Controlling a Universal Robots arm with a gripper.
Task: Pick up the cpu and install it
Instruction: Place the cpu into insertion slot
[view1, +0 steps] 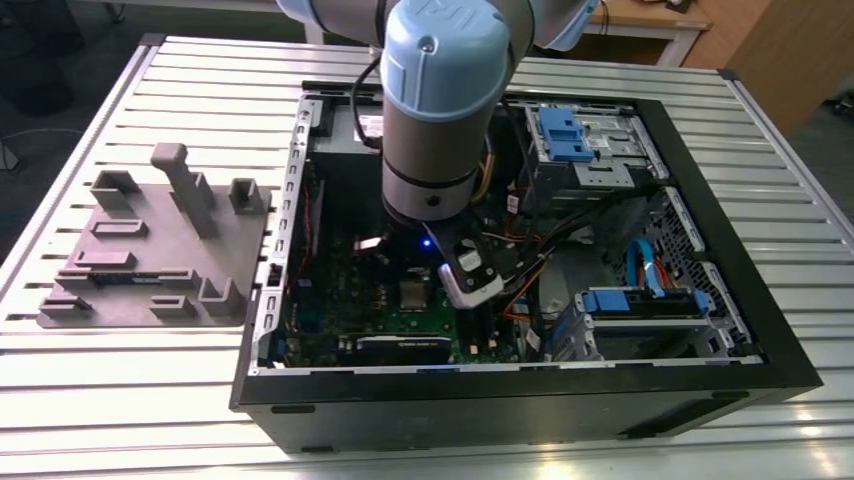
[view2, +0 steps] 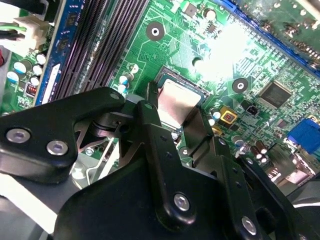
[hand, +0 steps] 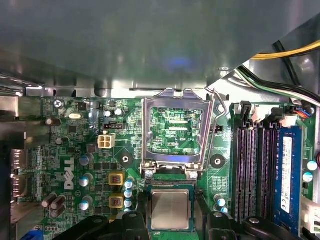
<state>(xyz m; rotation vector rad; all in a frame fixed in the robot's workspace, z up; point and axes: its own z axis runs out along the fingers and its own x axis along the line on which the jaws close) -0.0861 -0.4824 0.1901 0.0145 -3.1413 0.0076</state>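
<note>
Silver-grey metal tops the flat square cpu, clamped between the black gripper's fingers over the green motherboard; the oblong silver socket frame stands raised.

Cpu: dull silver-grey metal top, matt, faintly brushed. Pincer: matt black links, plastic or coated metal, can't tell which; shiny steel bolts. Socket frame: bare bright metal, glossy. Motherboard: green lacquered board, glossy, with a glare patch in the second wrist view. Computer case: black, matt painted metal. Worktop: ribbed aluminium, satin. Arm: smooth grey shell, pale-blue plastic cap. Fixture block: grey matt plastic.
</note>
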